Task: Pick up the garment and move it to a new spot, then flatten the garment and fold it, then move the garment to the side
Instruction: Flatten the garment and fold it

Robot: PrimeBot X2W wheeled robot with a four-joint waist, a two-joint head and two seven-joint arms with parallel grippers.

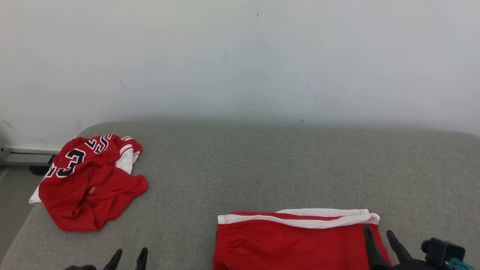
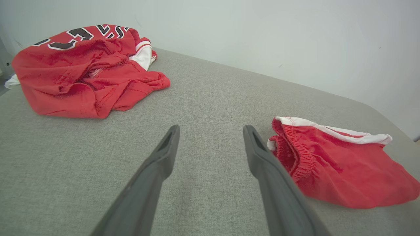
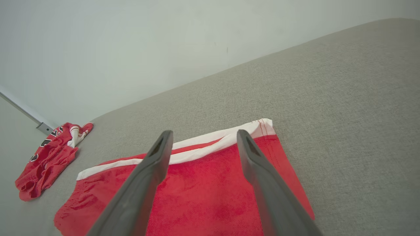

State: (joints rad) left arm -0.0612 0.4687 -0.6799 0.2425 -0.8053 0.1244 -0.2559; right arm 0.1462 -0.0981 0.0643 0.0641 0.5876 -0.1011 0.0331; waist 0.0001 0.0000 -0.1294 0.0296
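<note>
Pale wall [image 1: 240, 56] stood behind a grey fabric surface [image 1: 262, 168]. On its near right part lay the folded red shorts [image 1: 292, 243], white band away from the robot. The crumpled red jersey [image 1: 90, 183] lay well apart, at the far left edge. The right tool [image 1: 378, 230], released, hung over the right end of the shorts; the left tool [image 1: 131, 250], also released, was over bare fabric.

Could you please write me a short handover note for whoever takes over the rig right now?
Grippers: the left gripper is open and empty, over the bare grey surface at front left. The right gripper is open, holding nothing, over the right end of the red shorts.
Things: the shorts lie flat at front right. The red jersey is crumpled at far left.
Done: the shorts look flattened and folded.
Left: probably shifting the shorts aside. The jersey is not yet folded.
</note>
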